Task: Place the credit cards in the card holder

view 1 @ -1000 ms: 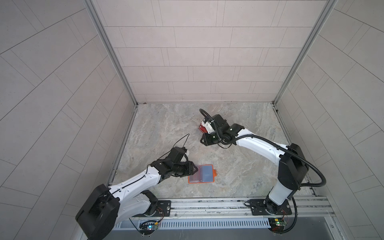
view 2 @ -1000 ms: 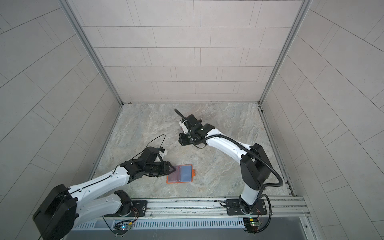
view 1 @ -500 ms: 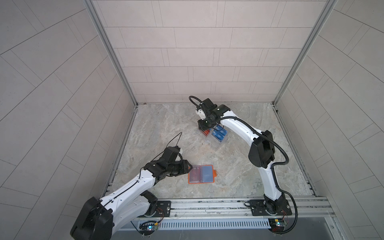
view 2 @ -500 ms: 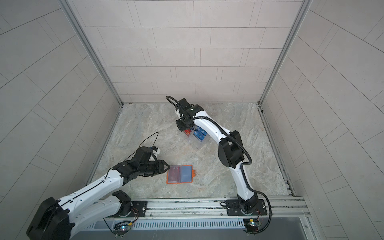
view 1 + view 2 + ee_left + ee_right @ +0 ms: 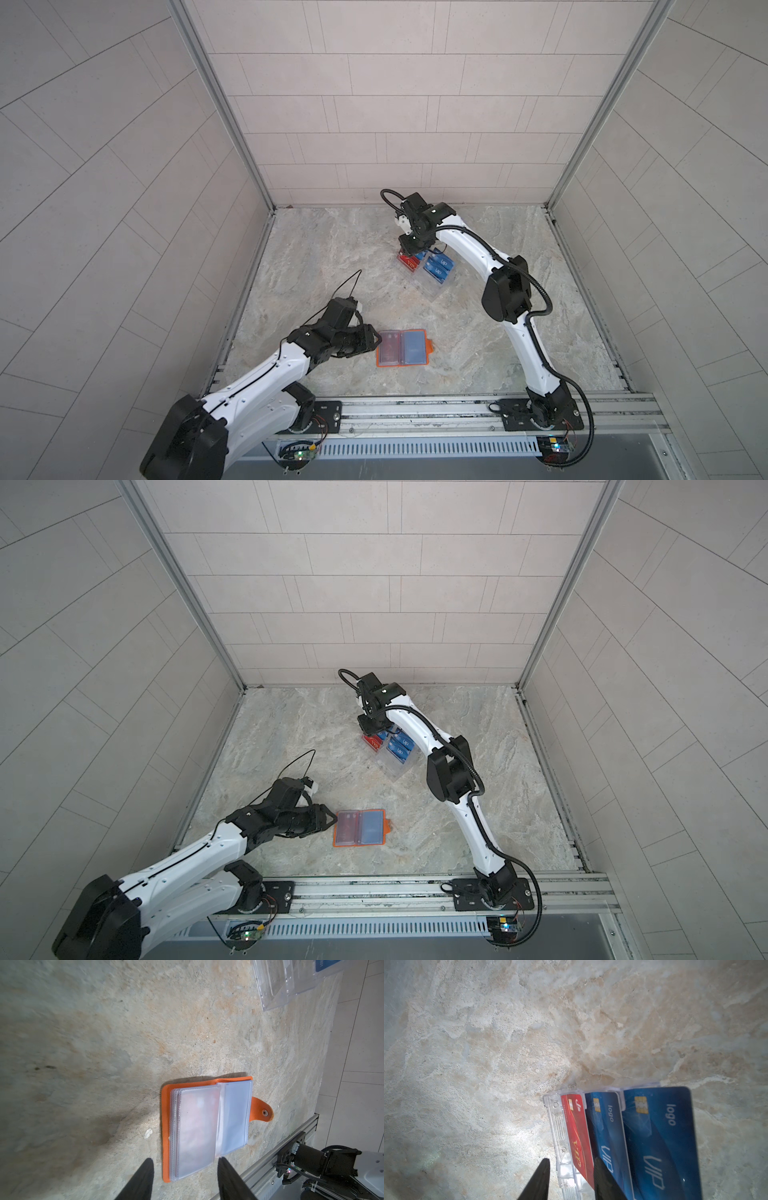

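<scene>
Right arm (image 5: 465,249) has swung to the back, over the clear stand (image 5: 432,289); left arm (image 5: 266,374) has eased off the card holder (image 5: 166,1126).
I see the orange card holder lying open and flat near the front rail (image 5: 415,409), and red and blue credit cards (image 5: 436,268) slotted in the stand. The left gripper (image 5: 185,1162) is spread and empty, and the right gripper (image 5: 571,1161) is spread astride the red card (image 5: 577,1132).

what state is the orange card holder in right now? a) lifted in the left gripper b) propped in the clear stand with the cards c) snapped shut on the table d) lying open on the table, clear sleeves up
d: the card holder lies flat and open on the table, with its sleeves showing and its snap tab unfastened; the left gripper is open and holds nothing.
</scene>
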